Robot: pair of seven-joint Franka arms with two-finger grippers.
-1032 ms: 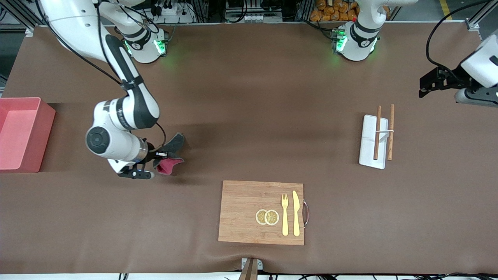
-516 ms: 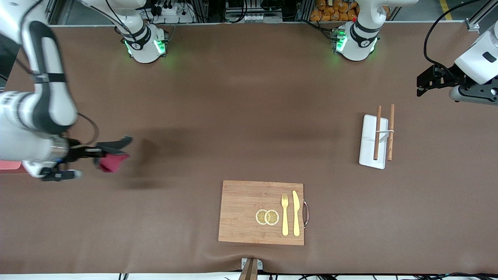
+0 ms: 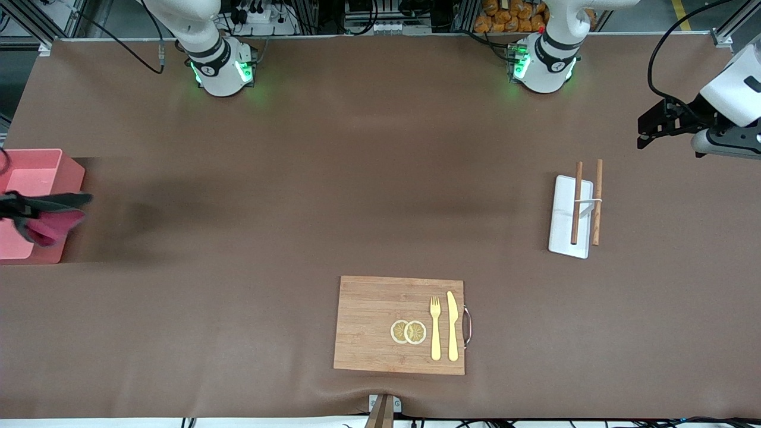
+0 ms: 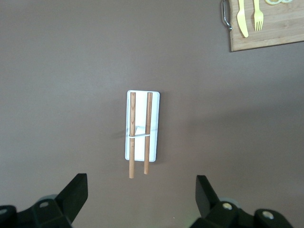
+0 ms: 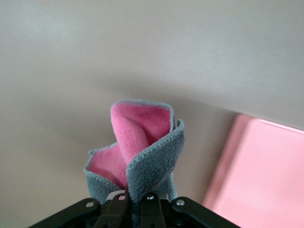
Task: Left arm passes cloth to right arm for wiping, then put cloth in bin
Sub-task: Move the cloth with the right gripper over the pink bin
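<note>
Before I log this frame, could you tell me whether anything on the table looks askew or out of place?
One small oddity: the chopsticks overhang the white tray at one end, and one lies along its edge rather than squarely on it. Fork, knife and lemon slices sit tidily on the cutting board.

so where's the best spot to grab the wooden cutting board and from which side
Judging by shape, take the wooden cutting board by its metal handle on the short edge toward the left arm's end, coming from above. The board lies flat with no raised lip, and the handle stands clear of the fork and knife.
</note>
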